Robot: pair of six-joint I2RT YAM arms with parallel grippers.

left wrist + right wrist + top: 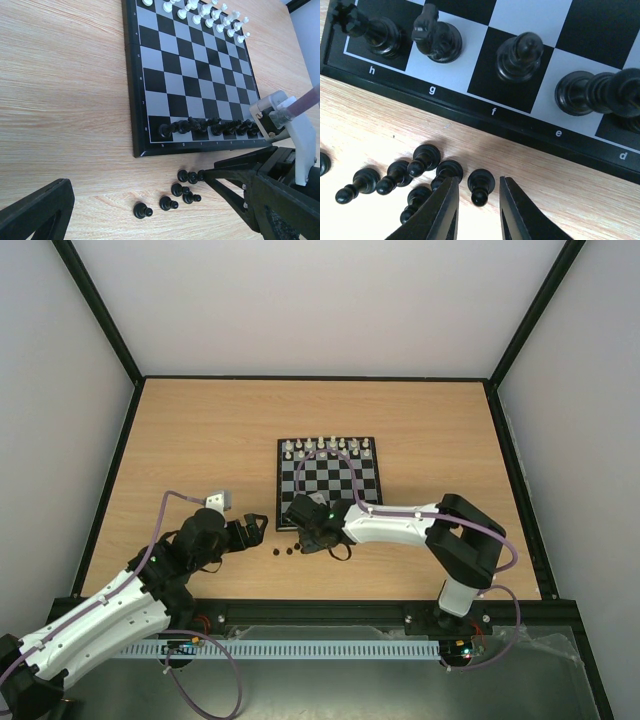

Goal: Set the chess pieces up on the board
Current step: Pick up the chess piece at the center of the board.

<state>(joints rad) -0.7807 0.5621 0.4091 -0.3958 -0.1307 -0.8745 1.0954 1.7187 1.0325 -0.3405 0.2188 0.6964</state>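
From above, the board sits mid-worktop, with the right gripper low at its near-left corner and the left gripper just beside it. The left wrist view shows that gripper spread wide and empty, and loose black pawns on the worktop off the board's near edge. In the right wrist view, the narrowly parted fingers straddle one standing pawn with slim gaps either side.

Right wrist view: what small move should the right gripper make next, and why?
Probably close the right gripper on the black pawn: its fingers flank that pawn, with small gaps visible on both sides.
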